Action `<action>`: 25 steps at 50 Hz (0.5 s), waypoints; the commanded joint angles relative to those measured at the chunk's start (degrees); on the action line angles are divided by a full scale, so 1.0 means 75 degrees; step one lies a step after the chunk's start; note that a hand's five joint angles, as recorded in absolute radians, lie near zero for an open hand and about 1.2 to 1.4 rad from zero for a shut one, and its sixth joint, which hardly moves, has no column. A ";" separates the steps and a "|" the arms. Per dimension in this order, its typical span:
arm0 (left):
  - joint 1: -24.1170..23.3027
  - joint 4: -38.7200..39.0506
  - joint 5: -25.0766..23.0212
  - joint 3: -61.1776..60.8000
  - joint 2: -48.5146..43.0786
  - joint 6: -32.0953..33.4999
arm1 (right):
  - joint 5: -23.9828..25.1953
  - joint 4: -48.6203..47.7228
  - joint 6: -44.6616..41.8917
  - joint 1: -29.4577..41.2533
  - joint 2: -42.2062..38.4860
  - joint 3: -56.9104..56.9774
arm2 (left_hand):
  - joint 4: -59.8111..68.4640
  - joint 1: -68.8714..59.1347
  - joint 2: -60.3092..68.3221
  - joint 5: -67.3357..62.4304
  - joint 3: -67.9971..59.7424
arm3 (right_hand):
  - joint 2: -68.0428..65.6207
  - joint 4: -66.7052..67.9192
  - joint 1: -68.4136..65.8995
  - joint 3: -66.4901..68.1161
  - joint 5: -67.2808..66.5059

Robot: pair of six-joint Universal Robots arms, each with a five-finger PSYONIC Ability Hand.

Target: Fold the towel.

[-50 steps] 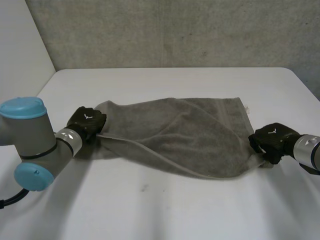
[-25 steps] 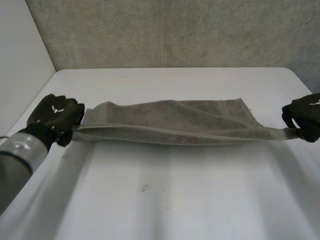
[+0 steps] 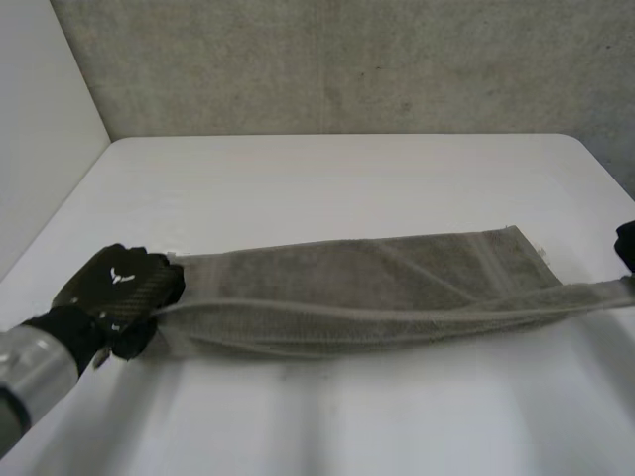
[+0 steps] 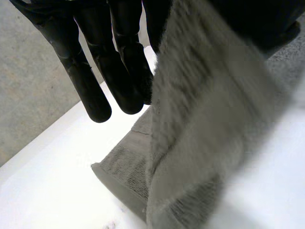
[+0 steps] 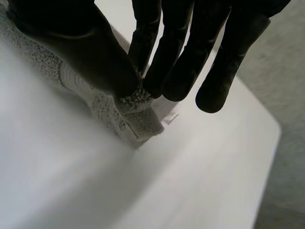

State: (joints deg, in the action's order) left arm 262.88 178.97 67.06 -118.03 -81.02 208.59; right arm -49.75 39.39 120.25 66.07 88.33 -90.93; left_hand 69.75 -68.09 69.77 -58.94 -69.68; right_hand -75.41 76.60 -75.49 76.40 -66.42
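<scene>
From the head view we see the grey towel (image 3: 377, 288) drawn out into a long band across the near half of the white table (image 3: 327, 169), with its near edge lifted taut between the hands. The left hand (image 3: 117, 296) grips one end and bears a small white V-shaped mark (image 3: 117, 277); we can read no lettering on it. The right hand (image 3: 627, 248) holds the other end, at the robot's right. In the left wrist view the fingers (image 4: 95, 81) are straight and slightly spread, with the towel (image 4: 200, 124) hanging beside them. In the right wrist view, thumb and fingers (image 5: 157, 52) pinch a towel corner (image 5: 138, 119); a small white label (image 5: 169, 116) beside it is too small to read.
</scene>
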 commanded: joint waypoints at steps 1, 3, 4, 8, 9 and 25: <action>-0.0338 0.0535 0.0106 0.1413 -0.2341 -0.0155 | -0.0817 -0.0329 0.0430 0.1159 -0.1778 0.0848 | 0.1367 -0.1587 0.1365 -0.1474 -0.1376 | -0.0612 0.0453 -0.0602 0.0480 -0.0477; -0.0514 0.0535 0.0152 0.2198 -0.3233 -0.0448 | -0.1508 -0.0679 0.0909 0.1875 -0.2586 0.1562 | 0.1367 -0.1587 0.1365 -0.1474 -0.1376 | -0.0612 0.0453 -0.0602 0.0480 -0.0477; -0.0515 0.0536 0.0153 0.2202 -0.3237 -0.0449 | -0.1767 -0.0844 0.1144 0.2098 -0.2915 0.1891 | 0.1367 -0.1587 0.1365 -0.1474 -0.1376 | -0.0612 0.0453 -0.0602 0.0480 -0.0477; -0.0585 0.0536 0.0445 0.3312 -0.4277 -0.0765 | -0.2084 -0.1067 0.1496 0.2381 -0.3513 0.2593 | 0.1367 -0.1587 0.1365 -0.1474 -0.1376 | -0.0612 0.0453 -0.0602 0.0480 -0.0477; -0.0620 0.0524 0.0550 0.3686 -0.4616 -0.0766 | -0.2167 -0.1114 0.1637 0.2463 -0.3864 0.2945 | 0.1367 -0.1587 0.1365 -0.1474 -0.1376 | -0.0612 0.0453 -0.0602 0.0480 -0.0477; -0.0761 0.0419 0.1067 0.6267 -0.6740 -0.0801 | -0.3070 -0.1138 0.2599 0.3483 -0.6549 0.6473 | 0.1367 -0.1587 0.1365 -0.1474 -0.1376 | -0.0612 0.0453 -0.0602 0.0480 -0.0477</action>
State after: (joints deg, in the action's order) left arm 257.29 182.43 74.57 -76.04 -127.51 202.55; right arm -70.56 30.78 137.89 89.88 45.47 -51.66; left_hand 69.76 -68.11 69.77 -59.00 -69.70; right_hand -75.41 76.60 -75.49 76.40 -66.95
